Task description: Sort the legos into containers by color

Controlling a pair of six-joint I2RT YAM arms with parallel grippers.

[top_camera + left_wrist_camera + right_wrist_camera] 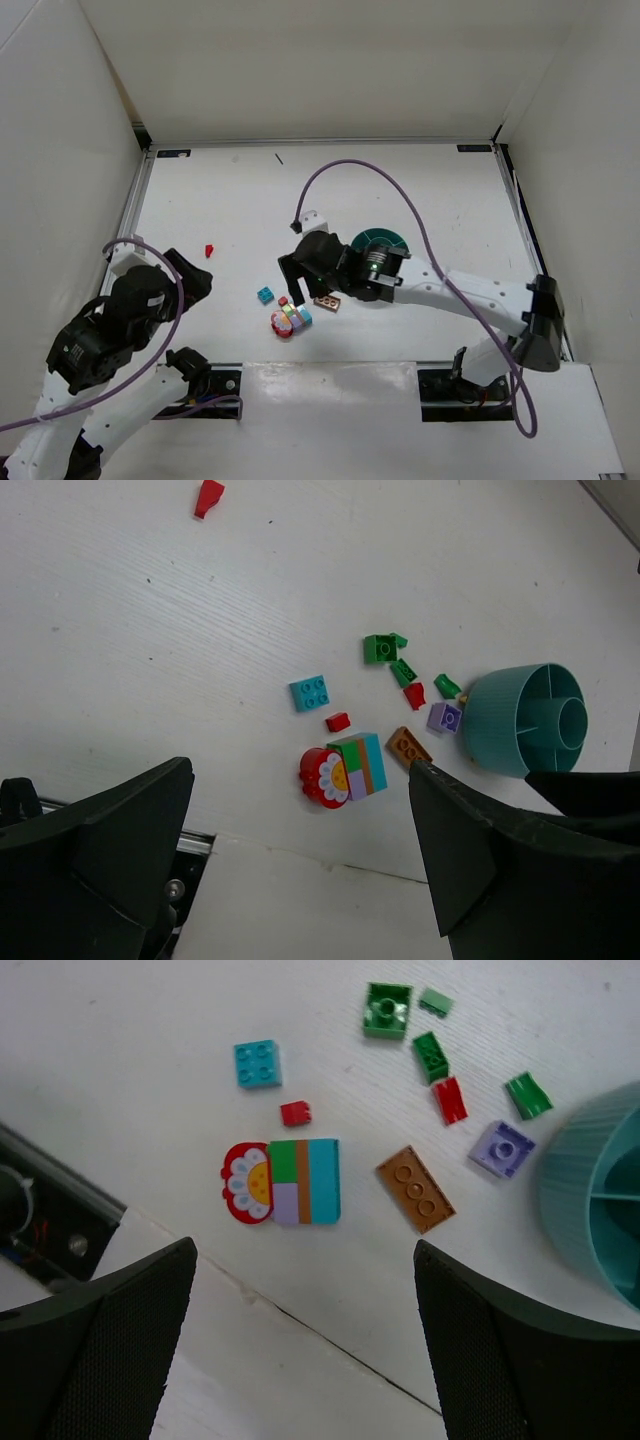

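Bricks: small plastic legos (414, 1189) loose on white surface (120, 1020) beside ribbed teal plastic divided bowl (575, 1200) | right fingers (100, 1340) apart, empty, hovering above, probably choosing | left fingers (100, 850) apart, empty, held aside

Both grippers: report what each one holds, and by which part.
Nothing is held. The right gripper is open, its fingers wide apart above the loose legos, touching none. The left gripper is open and empty too.

A white table (230, 200) sits inside white walls (300, 70).
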